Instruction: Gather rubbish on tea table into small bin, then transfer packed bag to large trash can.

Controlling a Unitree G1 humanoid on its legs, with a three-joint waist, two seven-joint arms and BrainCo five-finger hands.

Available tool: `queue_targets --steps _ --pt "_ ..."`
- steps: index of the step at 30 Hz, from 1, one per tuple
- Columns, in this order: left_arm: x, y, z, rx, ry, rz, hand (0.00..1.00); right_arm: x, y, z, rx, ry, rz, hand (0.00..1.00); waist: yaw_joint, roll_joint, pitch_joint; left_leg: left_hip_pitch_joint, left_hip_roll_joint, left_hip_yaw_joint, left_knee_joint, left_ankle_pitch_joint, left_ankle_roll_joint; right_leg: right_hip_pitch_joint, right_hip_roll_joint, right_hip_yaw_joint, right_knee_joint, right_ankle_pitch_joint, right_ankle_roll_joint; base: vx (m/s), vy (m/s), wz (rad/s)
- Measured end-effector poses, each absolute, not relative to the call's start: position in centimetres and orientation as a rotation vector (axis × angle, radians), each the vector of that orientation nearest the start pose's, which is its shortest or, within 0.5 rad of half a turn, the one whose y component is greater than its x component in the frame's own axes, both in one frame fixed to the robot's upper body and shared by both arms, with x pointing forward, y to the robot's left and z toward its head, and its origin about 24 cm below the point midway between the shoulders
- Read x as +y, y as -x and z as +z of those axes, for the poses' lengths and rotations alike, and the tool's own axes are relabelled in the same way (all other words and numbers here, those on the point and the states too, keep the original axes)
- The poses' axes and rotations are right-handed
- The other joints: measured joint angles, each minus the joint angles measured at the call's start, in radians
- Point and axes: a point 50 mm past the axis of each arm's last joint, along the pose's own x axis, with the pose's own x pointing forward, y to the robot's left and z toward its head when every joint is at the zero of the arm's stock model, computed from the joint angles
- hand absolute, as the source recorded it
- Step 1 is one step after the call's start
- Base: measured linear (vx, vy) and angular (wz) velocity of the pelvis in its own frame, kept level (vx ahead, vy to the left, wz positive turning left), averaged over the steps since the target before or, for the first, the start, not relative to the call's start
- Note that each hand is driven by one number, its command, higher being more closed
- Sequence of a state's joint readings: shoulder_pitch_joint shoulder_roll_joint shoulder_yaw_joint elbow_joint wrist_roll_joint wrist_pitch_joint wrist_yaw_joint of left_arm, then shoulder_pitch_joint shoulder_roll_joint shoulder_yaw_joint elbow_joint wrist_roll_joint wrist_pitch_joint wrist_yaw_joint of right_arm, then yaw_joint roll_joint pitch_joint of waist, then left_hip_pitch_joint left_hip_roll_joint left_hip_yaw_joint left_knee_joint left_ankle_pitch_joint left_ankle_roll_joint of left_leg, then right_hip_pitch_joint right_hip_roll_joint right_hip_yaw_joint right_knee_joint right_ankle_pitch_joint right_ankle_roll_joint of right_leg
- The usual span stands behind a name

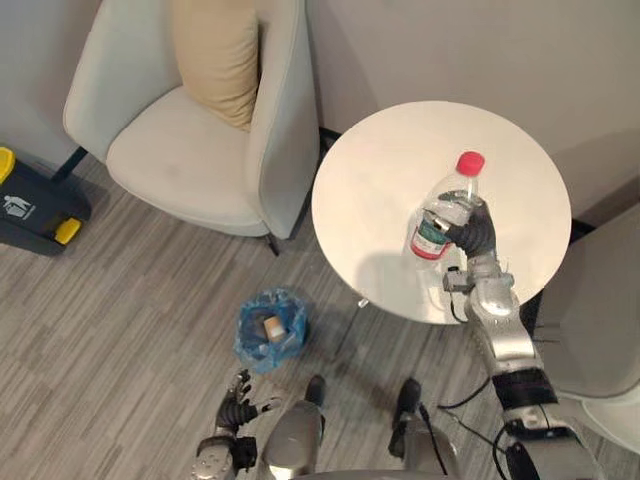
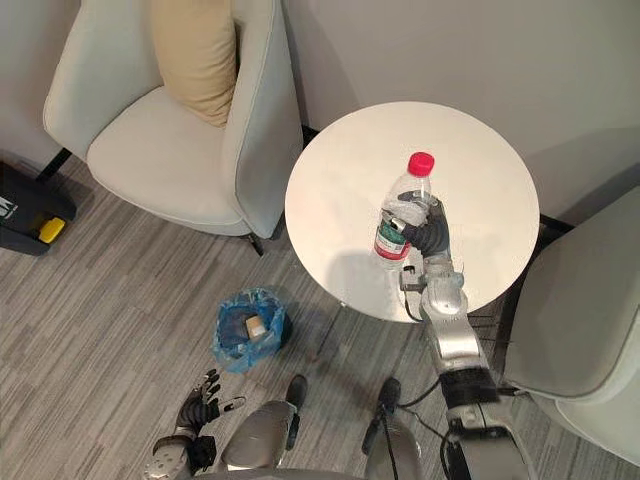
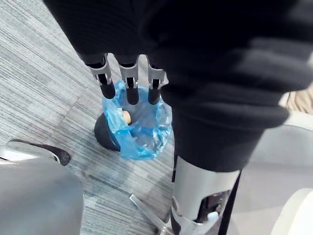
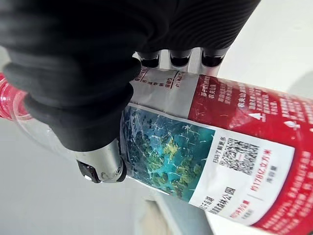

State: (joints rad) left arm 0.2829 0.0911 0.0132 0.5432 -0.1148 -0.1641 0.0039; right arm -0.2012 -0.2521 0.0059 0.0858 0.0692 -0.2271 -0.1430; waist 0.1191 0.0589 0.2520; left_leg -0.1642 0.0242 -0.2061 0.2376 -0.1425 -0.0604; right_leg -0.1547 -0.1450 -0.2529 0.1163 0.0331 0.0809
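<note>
Wrapping the water bottle, the fingers of the right hand are gripping it. Carrying it to the small bin is likely following.

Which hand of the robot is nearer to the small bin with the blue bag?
Left. The left hand hangs open close to the bin; the right hand is farther off, over the table, gripping a bottle.

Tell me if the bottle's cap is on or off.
On: a red cap tops the bottle gripped by the right hand.
</note>
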Motion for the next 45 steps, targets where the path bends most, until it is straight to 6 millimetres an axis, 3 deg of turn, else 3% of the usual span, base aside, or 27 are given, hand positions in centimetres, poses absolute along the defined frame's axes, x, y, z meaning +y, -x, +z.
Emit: queue_targets --steps 5,8,9,10,11,12,13,14,15,16,18,19,20,22,23,24,25,26,27,28,31,33,34,37,38,41,45 --pt "19.3 -12.3 -11.2 0.668 0.027 0.171 0.00 -17.8 -26.1 6.9 -0.238 0.095 -0.053 1.00 -0.023 -0.033 -0.031 0.013 0.001 -0.068 -0.051 0.040 -0.011 0.032 -0.001 -0.069 -0.014 -0.008 -0.003 -0.02 -0.062 0.43" --pt "18.7 -12.2 -11.4 0.674 0.042 0.171 0.00 -17.4 -24.9 5.3 -0.175 0.088 -0.033 1.00 -0.024 -0.034 -0.034 0.016 -0.005 -0.120 -0.102 0.098 -0.016 0.064 -0.012 -0.145 -0.033 -0.008 -0.003 -0.04 -0.062 0.76" --pt "18.5 -12.1 -11.6 0.685 0.048 0.170 0.00 -17.2 -24.7 5.0 -0.166 0.083 -0.027 1.00 -0.024 -0.035 -0.040 -0.007 -0.008 -0.085 -0.118 0.133 -0.005 0.067 -0.022 -0.180 -0.033 -0.013 -0.010 -0.11 -0.025 0.92" --pt "18.2 -12.0 -11.6 0.688 0.054 0.161 0.00 -17.2 -24.6 4.9 -0.162 0.078 -0.029 1.00 -0.026 -0.035 -0.050 -0.020 -0.002 0.055 -0.132 0.149 0.080 0.068 -0.048 -0.218 -0.032 -0.022 -0.013 -0.10 0.015 0.95" --pt "18.0 -12.0 -11.7 0.690 0.059 0.160 0.00 -17.2 -24.6 4.9 -0.160 0.077 -0.031 1.00 -0.029 -0.032 -0.056 -0.016 0.010 0.148 -0.149 0.120 0.173 0.073 -0.056 -0.239 -0.031 -0.022 -0.012 -0.07 0.013 0.99" --pt "17.9 -12.0 -11.7 0.690 0.062 0.159 0.00 -17.0 -24.6 4.8 -0.160 0.073 -0.030 1.00 -0.030 -0.032 -0.063 -0.002 0.046 0.330 -0.170 0.107 0.230 0.090 -0.064 -0.272 -0.033 -0.017 -0.004 -0.01 0.023 1.04" --pt "17.6 -12.0 -11.8 0.697 0.064 0.151 0.00 -17.2 -24.6 4.9 -0.163 0.082 -0.029 1.00 -0.032 -0.022 -0.079 0.003 0.087 0.477 -0.166 0.103 0.224 0.111 -0.078 -0.319 -0.036 -0.013 0.000 0.01 0.032 1.06" --pt "17.5 -12.1 -11.9 0.700 0.061 0.143 0.00 -17.3 -24.7 5.0 -0.167 0.086 -0.032 1.00 -0.038 -0.016 -0.084 0.005 0.104 0.536 -0.158 0.103 0.222 0.122 -0.088 -0.340 -0.037 -0.013 0.001 0.03 0.123 1.07" --pt "17.4 -12.1 -12.0 0.705 0.054 0.135 0.00 -17.3 -25.0 5.4 -0.182 0.092 -0.033 1.00 -0.048 -0.005 -0.093 0.005 0.130 0.623 -0.141 0.111 0.196 0.140 -0.100 -0.376 -0.035 -0.015 0.012 0.03 0.125 0.77" --pt "17.3 -12.1 -12.1 0.709 0.053 0.132 0.00 -17.3 -25.2 5.6 -0.191 0.099 -0.032 1.00 -0.050 0.001 -0.098 0.006 0.141 0.652 -0.135 0.124 0.173 0.146 -0.099 -0.388 -0.033 -0.018 0.021 0.03 0.127 0.65" --pt "17.3 -11.7 -12.2 0.722 0.039 0.124 0.00 -17.2 -25.4 5.9 -0.204 0.126 -0.029 1.00 -0.043 0.002 -0.105 0.035 0.133 0.647 -0.133 0.156 0.069 0.171 -0.116 -0.391 -0.030 -0.016 0.045 0.05 0.113 0.23" --pt "17.3 -11.5 -12.3 0.730 0.036 0.125 0.00 -17.0 -25.3 5.8 -0.201 0.121 -0.028 1.00 -0.043 -0.005 -0.109 0.036 0.130 0.646 -0.128 0.150 0.064 0.174 -0.125 -0.390 -0.027 -0.017 0.053 0.06 0.188 0.16" --pt "17.4 -10.9 -12.6 0.751 0.035 0.128 0.00 -16.3 -25.3 5.7 -0.198 0.097 -0.018 1.00 -0.046 -0.021 -0.111 0.031 0.110 0.640 -0.082 0.105 0.059 0.174 -0.171 -0.389 0.023 -0.037 0.079 0.05 0.218 0.17" --pt "17.6 -11.0 -12.5 0.744 0.031 0.129 0.00 -16.0 -25.2 5.4 -0.185 0.084 -0.014 1.00 -0.050 -0.031 -0.111 0.008 0.093 0.625 -0.016 0.052 0.060 0.167 -0.222 -0.391 0.102 -0.073 0.081 0.03 0.193 0.24" --pt "17.6 -11.0 -12.5 0.744 0.028 0.129 0.00 -15.9 -25.2 5.2 -0.177 0.087 -0.006 1.00 -0.052 -0.033 -0.111 0.002 0.089 0.617 0.008 0.033 0.063 0.164 -0.240 -0.392 0.137 -0.078 0.077 0.02 0.154 0.45" --pt "17.7 -11.1 -12.5 0.743 0.021 0.123 0.00 -15.9 -24.9 4.8 -0.160 0.096 0.002 1.00 -0.055 -0.032 -0.111 -0.003 0.075 0.586 0.037 0.010 0.070 0.145 -0.278 -0.355 0.240 -0.081 0.051 0.06 0.206 0.73" --pt "17.7 -11.0 -12.5 0.746 -0.001 0.103 0.00 -16.1 -24.6 4.4 -0.141 0.102 0.003 1.00 -0.061 -0.034 -0.110 0.008 0.054 0.549 0.047 0.000 0.083 0.084 -0.307 -0.245 0.394 -0.061 -0.026 0.12 0.209 0.88" --pt "17.9 -10.9 -12.5 0.748 -0.010 0.096 0.00 -16.2 -24.5 4.2 -0.133 0.110 0.003 1.00 -0.068 -0.032 -0.110 0.007 0.053 0.522 0.050 -0.003 0.087 0.043 -0.302 -0.176 0.456 -0.084 -0.031 0.15 0.134 1.09" --pt "18.2 -10.9 -12.5 0.748 -0.029 0.089 0.00 -15.8 -24.5 4.1 -0.127 0.110 0.021 1.00 -0.086 -0.024 -0.101 0.005 0.055 0.471 0.050 -0.006 0.091 -0.005 -0.238 -0.049 0.511 -0.163 -0.005 0.19 0.021 1.04" --pt "18.7 -10.9 -12.4 0.749 -0.049 0.089 0.00 -15.2 -24.5 4.1 -0.127 0.116 0.063 1.00 -0.089 -0.037 -0.100 0.011 0.053 0.439 0.042 -0.005 0.091 -0.040 -0.171 0.031 0.498 -0.214 0.002 0.14 -0.017 0.97" --pt "19.5 -10.9 -12.3 0.750 -0.084 0.079 0.00 -14.3 -24.4 4.0 -0.129 0.131 0.123 1.00 -0.107 -0.057 -0.097 0.038 0.012 0.358 0.025 0.010 0.077 -0.079 -0.056 0.157 0.340 -0.226 0.011 0.16 -0.067 1.02" --pt "19.4 -11.7 -12.4 0.744 -0.098 0.059 0.00 -14.7 -24.3 4.2 -0.143 0.161 0.125 1.00 -0.121 -0.081 -0.092 0.016 -0.036 0.295 0.069 -0.001 0.068 -0.088 -0.056 0.171 0.286 -0.155 0.015 0.19 -0.121 1.30" --pt "18.6 -12.1 -12.4 0.732 -0.079 0.048 0.00 -15.3 -24.4 4.2 -0.140 0.199 0.131 1.00 -0.113 -0.047 -0.090 -0.014 -0.028 0.271 0.092 -0.004 0.063 -0.090 -0.055 0.153 0.286 -0.157 0.012 0.17 -0.103 0.95" --pt "18.3 -12.7 -12.2 0.713 -0.067 0.052 0.00 -15.5 -25.7 4.7 -0.159 0.277 0.157 1.00 -0.107 -0.007 -0.037 -0.079 -0.009 0.237 0.110 0.005 0.046 -0.125 -0.040 0.115 0.286 -0.151 0.002 0.09 -0.089 0.32" --pt "18.3 -13.0 -12.1 0.704 -0.067 0.056 0.00 -15.5 -26.0 4.6 -0.153 0.287 0.156 1.00 -0.105 -0.005 -0.024 -0.097 -0.005 0.235 0.122 0.005 0.045 -0.138 -0.036 0.110 0.292 -0.150 0.001 -0.03 -0.084 0.27" --pt "18.2 -16.5 -10.6 0.599 -0.059 0.072 0.00 -15.6 -28.3 4.9 -0.146 0.360 0.153 1.00 -0.102 -0.008 0.074 -0.215 0.007 0.230 0.208 0.008 0.028 -0.233 -0.035 0.089 0.373 -0.164 -0.020 -0.14 -0.083 0.27" --pt "17.6 -20.5 -8.3 0.462 0.003 0.103 0.00 -13.9 -30.7 7.4 -0.235 0.444 0.187 1.00 -0.102 -0.003 0.170 -0.406 0.013 0.234 0.347 -0.017 0.014 -0.418 -0.055 0.094 0.531 -0.213 -0.035 -0.21 -0.046 0.14"
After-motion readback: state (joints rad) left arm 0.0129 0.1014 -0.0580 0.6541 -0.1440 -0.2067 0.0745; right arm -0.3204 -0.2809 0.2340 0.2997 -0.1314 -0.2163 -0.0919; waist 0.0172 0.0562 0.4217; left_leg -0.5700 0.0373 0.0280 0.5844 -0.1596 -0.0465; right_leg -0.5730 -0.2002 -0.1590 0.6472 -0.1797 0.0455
